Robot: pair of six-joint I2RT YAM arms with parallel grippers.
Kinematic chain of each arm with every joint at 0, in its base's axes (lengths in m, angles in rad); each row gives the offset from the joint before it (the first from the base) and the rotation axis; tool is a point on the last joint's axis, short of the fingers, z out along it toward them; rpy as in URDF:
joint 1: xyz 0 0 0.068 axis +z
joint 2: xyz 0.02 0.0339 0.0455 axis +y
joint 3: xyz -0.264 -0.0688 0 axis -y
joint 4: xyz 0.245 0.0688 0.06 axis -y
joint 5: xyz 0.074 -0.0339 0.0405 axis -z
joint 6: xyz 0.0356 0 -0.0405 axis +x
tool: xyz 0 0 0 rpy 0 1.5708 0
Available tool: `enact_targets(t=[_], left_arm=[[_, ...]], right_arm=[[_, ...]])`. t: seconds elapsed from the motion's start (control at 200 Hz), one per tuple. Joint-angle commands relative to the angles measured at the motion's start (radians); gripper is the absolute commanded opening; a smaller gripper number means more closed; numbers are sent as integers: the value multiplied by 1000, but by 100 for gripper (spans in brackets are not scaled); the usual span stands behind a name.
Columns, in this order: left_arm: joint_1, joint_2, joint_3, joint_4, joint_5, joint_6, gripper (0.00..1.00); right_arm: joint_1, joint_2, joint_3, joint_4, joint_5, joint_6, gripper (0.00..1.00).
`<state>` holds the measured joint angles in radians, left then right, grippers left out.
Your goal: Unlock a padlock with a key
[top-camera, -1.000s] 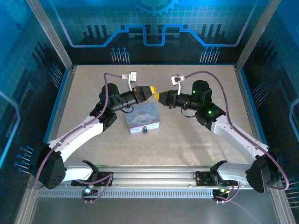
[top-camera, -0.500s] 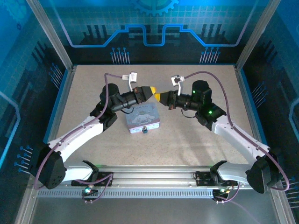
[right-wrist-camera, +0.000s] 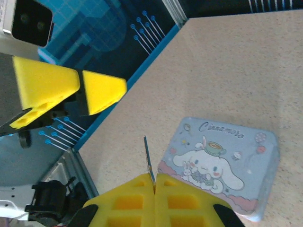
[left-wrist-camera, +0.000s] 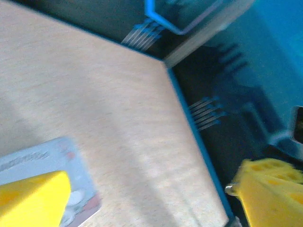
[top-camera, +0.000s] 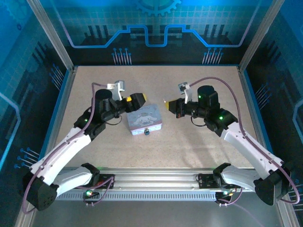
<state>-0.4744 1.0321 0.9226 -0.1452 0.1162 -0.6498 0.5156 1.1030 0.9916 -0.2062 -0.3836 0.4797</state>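
The padlock [top-camera: 147, 132] was seen from the top camera as a tiny dark speck set against the near edge of the tin [top-camera: 143, 119]. Whether its shackle was open or closed could not be told at that size.

The key [right-wrist-camera: 148, 158] was clamped in the right gripper [right-wrist-camera: 155, 183]. In the right wrist view the two yellow fingers were pressed together, and a thin blade was seen standing out from the seam between them, pointed away from the camera. In the top view the key was carried above the table [top-camera: 199, 137], beyond the tin's far right corner and well apart from the padlock.

The left gripper [top-camera: 137, 100] was held just beyond the tin's far left corner. Its yellow fingers [left-wrist-camera: 33, 198] were spread wide apart in the left wrist view, with bare table seen between them and one corner of the tin partly covered by the left-hand finger. The two grippers were pointed toward each other across the tin's far side — a clear gap was left between them.

The tin — pale blue-lilac, printed with a white cartoon figure and a line of cursive lettering — was laid flat near the middle of the speckled beige table. The table was edged in blue and enclosed by blue-patterned walls [top-camera: 151, 28].
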Motion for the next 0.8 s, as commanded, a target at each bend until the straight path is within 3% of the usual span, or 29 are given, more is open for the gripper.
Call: enact_targets(t=[0.0,0.185,0.45,0.62,0.79], left_arm=[[13,-49,-50,-292,-208,39,99],[83,-22,-146,-291,-168,-17,99],[190,164,-217,-20,106,-26,99],[194,298,-181,72,148,-2,94],[193,385,-146,75,117,33,90]], right_arm=[[-11,-13,35,-98,66,-58,0],[-12,9,41,-113,71,-65,0],[-11,12,31,-108,68,-55,0],[-11,9,28,-109,67,-49,0],[-11,0,23,-110,66,-43,0]])
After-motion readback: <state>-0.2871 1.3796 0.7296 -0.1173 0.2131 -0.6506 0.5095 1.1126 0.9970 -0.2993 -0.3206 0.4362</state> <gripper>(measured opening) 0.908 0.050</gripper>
